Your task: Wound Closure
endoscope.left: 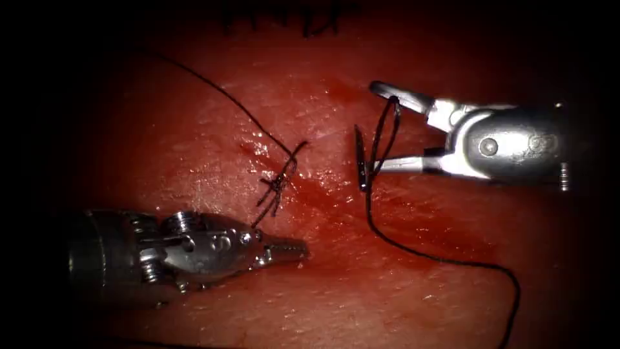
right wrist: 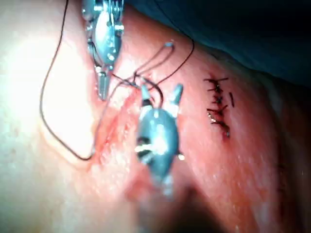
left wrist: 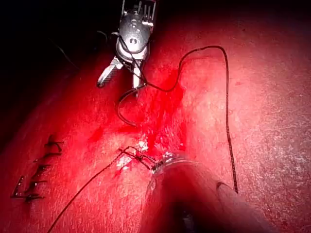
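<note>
The needle (endoscope.left: 360,158) stands nearly upright just right of the cut (endoscope.left: 303,187), its long axis running up and down in the endoscope view, its lower end at or just above the tissue (endoscope.left: 194,129); whether the tip sits in the tissue cannot be told. Thread (endoscope.left: 452,262) loops from the needle up around the right tool (endoscope.left: 387,132), then trails down and away to the right across the tissue.

The right tool's fingers (endoscope.left: 400,97) are spread wide. The upper one carries the thread loop; the lower one (endoscope.left: 403,163) touches the needle near mid-curve. They clamp nothing, as far as can be seen.

A knot with short dark thread tails (endoscope.left: 279,184) sits on the cut, a long strand running from it up and left. The left tool (endoscope.left: 287,249) lies below and left of the knot, fingers together, holding nothing, well apart from the needle. The right tool is much the nearer to the needle.

The left wrist view shows the thread curving under the right tool (left wrist: 119,80) and a row of finished stitches (left wrist: 36,179) far off. The right wrist view shows that same row (right wrist: 218,109) beside the right tool (right wrist: 160,94).
</note>
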